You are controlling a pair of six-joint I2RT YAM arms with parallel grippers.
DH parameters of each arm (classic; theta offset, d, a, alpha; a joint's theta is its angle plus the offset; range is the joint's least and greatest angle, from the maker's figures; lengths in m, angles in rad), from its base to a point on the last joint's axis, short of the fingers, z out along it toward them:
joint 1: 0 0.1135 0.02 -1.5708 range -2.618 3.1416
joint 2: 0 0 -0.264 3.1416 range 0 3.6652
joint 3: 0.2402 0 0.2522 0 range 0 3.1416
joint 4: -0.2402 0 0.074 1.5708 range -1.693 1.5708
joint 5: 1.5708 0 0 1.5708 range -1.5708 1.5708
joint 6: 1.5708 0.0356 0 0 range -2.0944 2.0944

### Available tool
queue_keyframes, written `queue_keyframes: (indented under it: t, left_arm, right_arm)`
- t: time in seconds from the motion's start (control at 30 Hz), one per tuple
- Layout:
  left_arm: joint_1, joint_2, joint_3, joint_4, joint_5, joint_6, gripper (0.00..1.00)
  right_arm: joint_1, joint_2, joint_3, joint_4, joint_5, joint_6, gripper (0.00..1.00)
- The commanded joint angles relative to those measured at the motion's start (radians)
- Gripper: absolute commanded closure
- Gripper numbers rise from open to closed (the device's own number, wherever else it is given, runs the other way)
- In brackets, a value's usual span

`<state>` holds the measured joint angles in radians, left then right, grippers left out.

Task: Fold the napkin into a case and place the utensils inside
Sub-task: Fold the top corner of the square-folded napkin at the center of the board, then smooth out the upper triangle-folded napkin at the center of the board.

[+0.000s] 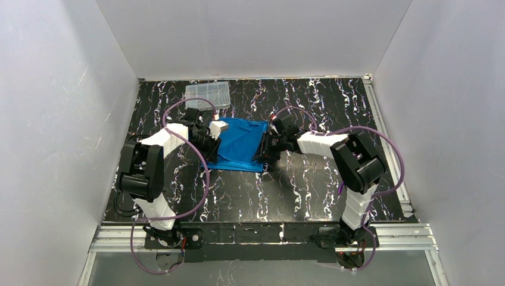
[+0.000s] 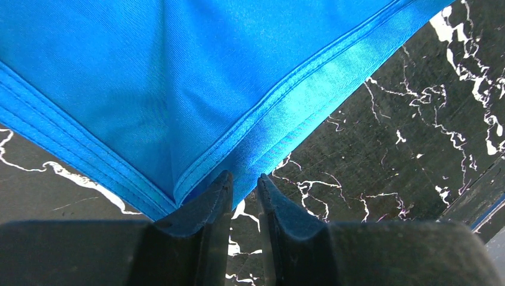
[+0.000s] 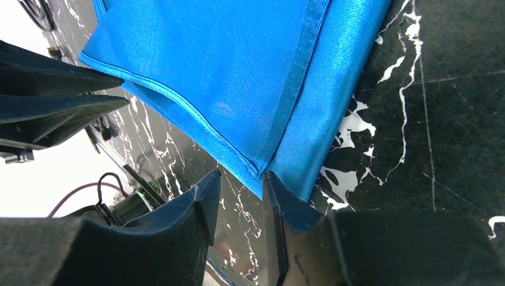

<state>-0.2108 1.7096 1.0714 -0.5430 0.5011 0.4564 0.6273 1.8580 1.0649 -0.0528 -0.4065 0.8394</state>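
The bright blue napkin point(image 1: 241, 143) lies folded in layers on the black marbled table, with hemmed edges stacked at its near corners. My left gripper point(image 1: 212, 142) is at its left near corner. In the left wrist view the gripper point(image 2: 243, 179) is slightly open, its tips over the napkin's edge near the corner, with cloth between them. My right gripper point(image 1: 266, 150) is at the right near corner. In the right wrist view it point(image 3: 240, 174) is slightly open and empty, just short of the napkin point(image 3: 238, 71) corner. A thin purple utensil is in view beside the right arm.
A clear plastic compartment box point(image 1: 207, 93) stands at the back left, just behind the left arm. White walls close in the table on three sides. Purple cables loop off both arms. The left arm's dark gripper point(image 3: 47, 101) shows across the napkin in the right wrist view.
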Motion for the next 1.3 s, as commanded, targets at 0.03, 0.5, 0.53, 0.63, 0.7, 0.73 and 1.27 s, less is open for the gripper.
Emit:
queue_keyframes:
  t: [0.03,0.5,0.53,0.63,0.7,0.73,1.27]
  left_arm:
    - [0.002,0.007,-0.025,-0.011,0.001,0.029,0.80]
    - [0.002,-0.003,-0.044,-0.005,0.004,0.071,0.81]
    - [0.002,-0.005,-0.043,-0.006,0.010,0.071,0.81]
    - [0.001,-0.011,-0.042,-0.010,0.021,0.075,0.81]
    - [0.000,-0.012,-0.042,-0.012,0.025,0.080,0.81]
    - [-0.001,-0.011,-0.043,-0.012,0.025,0.083,0.81]
    - [-0.015,0.011,-0.026,-0.038,0.034,0.118,0.82]
  right_arm:
    - [0.007,0.022,-0.008,0.045,0.001,0.021,0.60]
    - [0.025,0.047,-0.029,0.079,0.053,0.068,0.57]
    - [0.025,0.046,-0.032,0.087,0.058,0.073,0.57]
    - [0.027,0.048,-0.034,0.093,0.072,0.087,0.60]
    - [0.029,0.049,-0.036,0.096,0.078,0.099,0.62]
    - [0.029,0.050,-0.038,0.100,0.083,0.105,0.63]
    - [0.032,0.012,-0.198,0.294,0.163,0.279,0.60]
